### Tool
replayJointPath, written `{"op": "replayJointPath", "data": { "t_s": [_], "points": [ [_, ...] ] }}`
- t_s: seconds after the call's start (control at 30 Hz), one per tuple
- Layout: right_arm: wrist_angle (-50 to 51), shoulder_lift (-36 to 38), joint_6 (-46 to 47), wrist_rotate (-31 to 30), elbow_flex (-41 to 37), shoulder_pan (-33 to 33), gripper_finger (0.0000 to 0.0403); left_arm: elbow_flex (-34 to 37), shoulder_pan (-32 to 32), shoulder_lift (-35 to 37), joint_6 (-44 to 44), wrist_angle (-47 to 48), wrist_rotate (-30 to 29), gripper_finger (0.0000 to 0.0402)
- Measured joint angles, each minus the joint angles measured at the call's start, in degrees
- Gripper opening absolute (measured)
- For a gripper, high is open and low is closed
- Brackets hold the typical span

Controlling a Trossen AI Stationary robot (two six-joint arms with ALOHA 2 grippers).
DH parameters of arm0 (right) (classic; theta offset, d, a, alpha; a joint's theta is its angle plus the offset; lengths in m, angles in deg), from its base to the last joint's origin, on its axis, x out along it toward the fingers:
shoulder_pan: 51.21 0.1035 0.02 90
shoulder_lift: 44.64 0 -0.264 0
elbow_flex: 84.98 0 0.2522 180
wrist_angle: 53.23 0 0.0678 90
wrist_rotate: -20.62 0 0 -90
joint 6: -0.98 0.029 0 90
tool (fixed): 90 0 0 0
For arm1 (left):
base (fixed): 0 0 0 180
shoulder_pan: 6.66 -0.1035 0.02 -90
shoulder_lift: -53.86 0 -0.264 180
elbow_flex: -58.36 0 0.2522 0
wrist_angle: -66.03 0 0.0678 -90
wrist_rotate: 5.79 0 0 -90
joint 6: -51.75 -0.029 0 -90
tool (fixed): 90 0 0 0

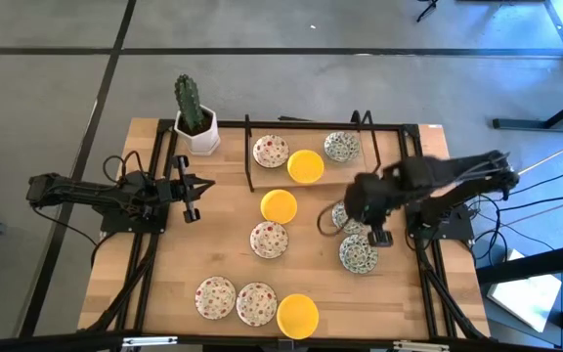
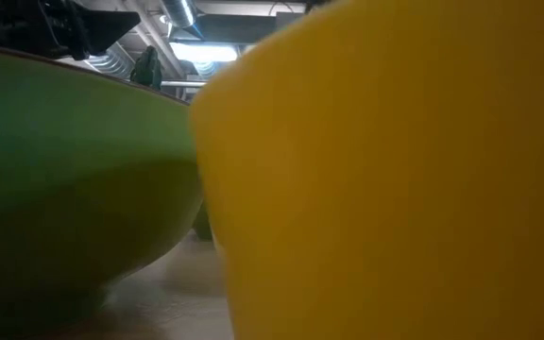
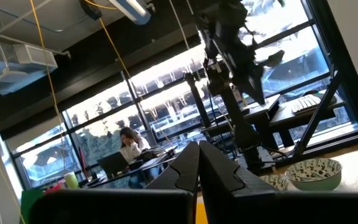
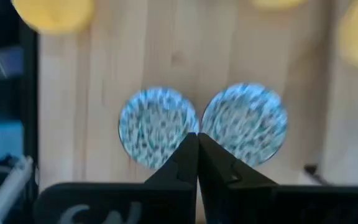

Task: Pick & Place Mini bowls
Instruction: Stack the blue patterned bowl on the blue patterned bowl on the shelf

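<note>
Looking down past our right hand (image 4: 198, 142), we see its two fingers pressed together tip to tip with nothing between them, poised above the gap where two green-grey patterned mini bowls (image 4: 158, 126) lie side by side on the counter (image 1: 223, 244), nearly touching each other. One sits just to either side of the closed fingertips, both directly below the hand. From above, the right hand (image 1: 380, 236) hangs over that same pair near the right edge of the counter, with more bowls spread beyond it: yellow ones (image 1: 279, 205) and red-speckled ones (image 1: 269, 239) toward the middle, and others further off at the near and far ends.

Our left hand (image 1: 192, 212) waits off to the side, well apart from any bowl, fingers also shut and empty.

We judge these bowls to be light, rigid and probably glazed, so smooth and apt to slip or chip if dropped or knocked together. Being shallow and round, they offer no handle; the rim is the only real purchase. We would open the fingers and pinch one over the rim wall, one finger inside and one outside, on the side facing away from its neighbour so the other bowl is not nudged.
</note>
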Motion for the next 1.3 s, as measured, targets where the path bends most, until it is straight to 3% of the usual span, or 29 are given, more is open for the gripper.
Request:
{"op": "replayJointPath", "data": {
  "t_s": [0.3, 0.5, 0.77, 0.97, 1.3],
  "points": [
    [-15.8, 5.7, 10.7, 0.6, -26.5, 4.1, 0.0009, 0.0, 0.0, 0.0, 0.3, 0.1, 0.0, 0.0003],
    [-20.7, 7.6, 18.5, 0.1, -35.7, 4.1, 0.0006, 0.0, 0.0, 0.0, 0.3, 0.1, 0.0, 0.0008],
    [-17.8, 7.5, 26.8, 0.0, -37.5, 4.0, 0.0017, 0.0, 0.0, 0.0, 0.3, 0.1, 0.0, 0.0002],
    [-21.1, 7.4, 24.6, -1.0, -37.5, 4.0, 0.0035, 0.0, 0.0, 0.0, 0.3, 0.1, 0.0, 0.0006],
    [-19.4, 7.4, 35.8, 0.5, -37.5, 4.0, 0.0130, 0.0, 0.0, 0.0, 0.3, 0.3, -0.1, 0.0002]
  ]
}}
